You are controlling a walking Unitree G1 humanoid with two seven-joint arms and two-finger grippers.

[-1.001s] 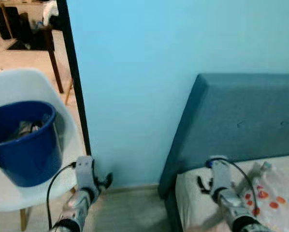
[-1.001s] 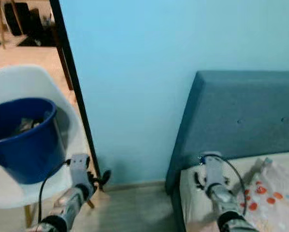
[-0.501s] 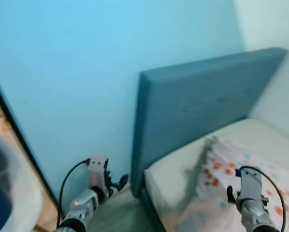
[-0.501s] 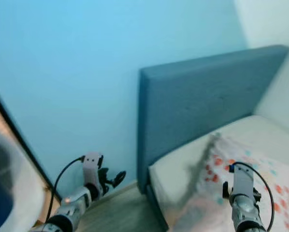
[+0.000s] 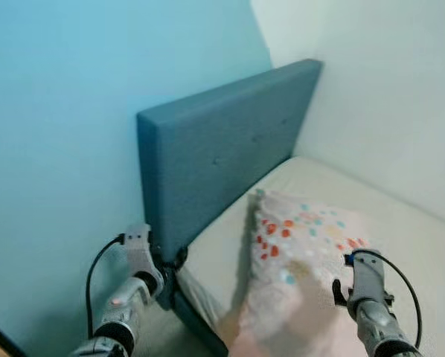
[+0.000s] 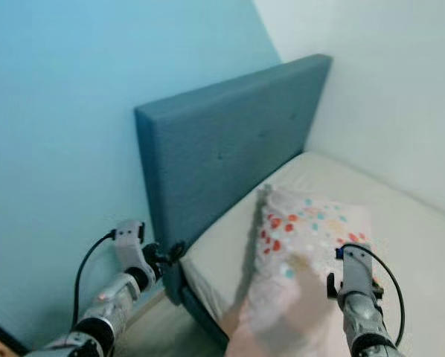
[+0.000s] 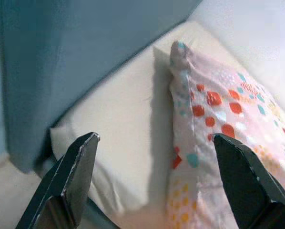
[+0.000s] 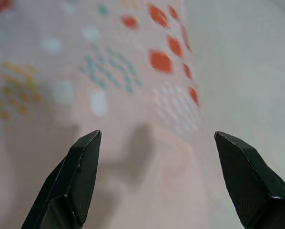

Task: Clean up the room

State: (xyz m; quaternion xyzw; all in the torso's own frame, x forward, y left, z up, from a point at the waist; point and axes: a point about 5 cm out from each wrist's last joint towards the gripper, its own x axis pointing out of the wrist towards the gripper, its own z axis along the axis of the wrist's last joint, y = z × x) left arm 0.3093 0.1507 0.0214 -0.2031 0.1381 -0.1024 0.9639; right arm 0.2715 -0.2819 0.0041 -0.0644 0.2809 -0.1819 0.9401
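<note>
Pillow [image 5: 304, 253] on mattress [image 5: 401, 223], its near end blurred, probably cut off at 6 o'clock. My right gripper [image 8: 157, 143] gapes over it; left gripper [image 7: 152, 143] gapes beside headboard [image 5: 222, 149].

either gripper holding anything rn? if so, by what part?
Nothing held. Left gripper and right gripper are both open; the right one hangs over the pillow.

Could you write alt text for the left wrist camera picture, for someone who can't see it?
A pink pillow with orange and teal spots lies on a cream mattress beside a blue headboard. The left gripper frames the view, jaws wide open and empty.
</note>
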